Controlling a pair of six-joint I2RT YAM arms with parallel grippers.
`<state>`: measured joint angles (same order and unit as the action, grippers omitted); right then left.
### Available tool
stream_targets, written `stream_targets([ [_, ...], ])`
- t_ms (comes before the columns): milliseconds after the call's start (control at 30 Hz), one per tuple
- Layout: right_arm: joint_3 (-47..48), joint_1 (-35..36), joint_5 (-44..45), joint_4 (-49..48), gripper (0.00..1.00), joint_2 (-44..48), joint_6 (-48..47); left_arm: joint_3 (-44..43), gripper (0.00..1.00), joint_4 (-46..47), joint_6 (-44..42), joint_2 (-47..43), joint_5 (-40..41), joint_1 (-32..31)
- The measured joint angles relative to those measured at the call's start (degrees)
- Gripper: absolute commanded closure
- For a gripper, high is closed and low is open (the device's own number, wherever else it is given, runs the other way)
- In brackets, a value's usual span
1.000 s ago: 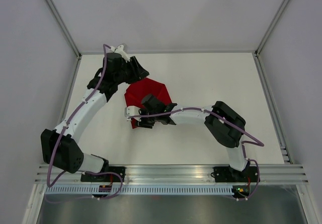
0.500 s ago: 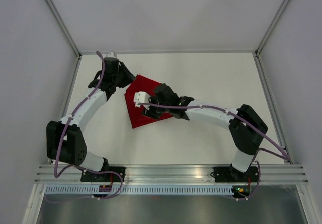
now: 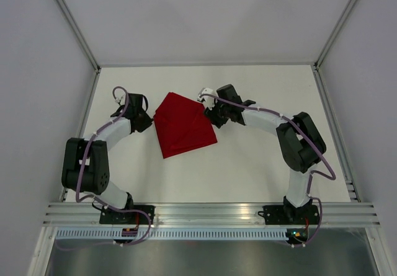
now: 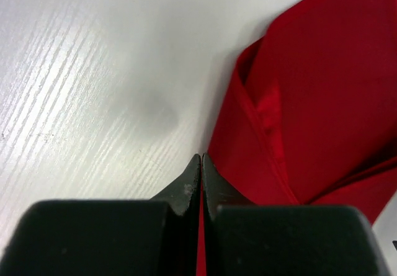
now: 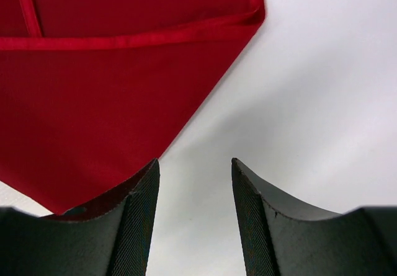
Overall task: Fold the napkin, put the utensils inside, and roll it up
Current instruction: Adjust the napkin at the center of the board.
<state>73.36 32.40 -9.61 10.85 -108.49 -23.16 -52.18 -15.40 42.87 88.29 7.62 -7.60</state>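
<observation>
napkin (image 3: 184,126) lies on the table (image 3: 260,164), left of centre, layers overlapped, between the two grippers; left gripper (image 4: 200,164) is closed at the napkin's left edge with a sliver of red cloth pinched at the very tips; right gripper (image 5: 192,183) stands open just off the right corner, nothing between its fingers; risks: left bite looks shallow, so thin fabric may slip out on any pull; pulling with one side free may drag the whole cloth and undo the loose folds; right fingers closing here likely catch air, not hem
</observation>
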Motion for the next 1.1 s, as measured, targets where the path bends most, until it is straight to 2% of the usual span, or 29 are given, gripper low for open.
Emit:
stream_targets([
  [367, 1.05, -0.59, -1.49, 1.44, 0.44, -5.70, 1.62, -1.16, 0.98, 1.70, 0.96, 9.64, -0.37, 0.07],
  [667, 0.39, -1.79, -1.51, 1.66, 0.44, -5.57, 2.99, -9.51, 0.98, 2.60, -0.66, 17.03, -4.26, -0.07],
  [1100, -2.80, -2.54, -2.40, 3.82, 0.44, -0.39, 5.01, -20.31, 0.98, -2.10, -7.23, 24.26, -8.28, -1.57],
])
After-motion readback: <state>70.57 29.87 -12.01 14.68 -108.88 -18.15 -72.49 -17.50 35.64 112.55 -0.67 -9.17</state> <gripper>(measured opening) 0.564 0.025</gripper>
